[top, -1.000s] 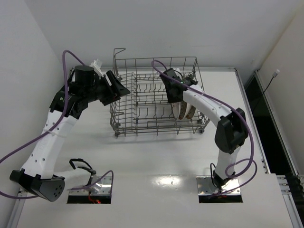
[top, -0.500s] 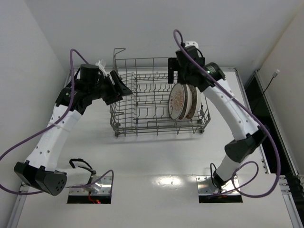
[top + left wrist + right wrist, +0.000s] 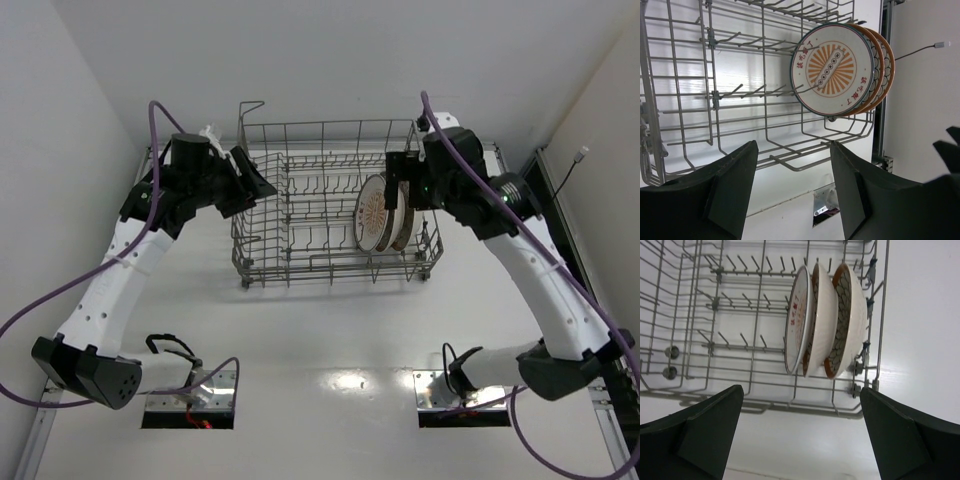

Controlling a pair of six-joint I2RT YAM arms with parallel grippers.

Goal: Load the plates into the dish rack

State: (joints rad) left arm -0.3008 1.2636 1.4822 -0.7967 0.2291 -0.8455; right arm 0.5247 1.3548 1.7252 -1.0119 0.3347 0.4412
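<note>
Three plates (image 3: 817,320) are in the dish rack (image 3: 262,268), standing on edge between the tines at its right end. They're packed close, and I can't tell if the rims touch. The white sunburst plate (image 3: 832,67) is the leftmost and faces the left arm, with the two brown-rimmed ones behind it.

Right gripper (image 3: 400,183): jaws spread wide, nothing between them. It hangs over the rack's right end, just beside and above the stack. From its wrist cam the plates sit straight ahead and edge-on, centred between the fingers. That makes the right arm by far the nearer one.

Left gripper (image 3: 258,180): jaws partly apart and empty. It's outside the rack's left end, well apart from the plates and looking at them face-on down the rack.

Versus a second ago, the right gripper was down inside the rack on the plates. It has since let go, lifted and pulled back toward the right rim. The stack stayed upright after the release. The left arm has barely shifted.

My read is that loading is done, as I see no plate outside the rack. What's left is backing the right arm out. The plates lie below and inboard of it, so I'd go up and to the right, away from the rims and the tall wire wall.
</note>
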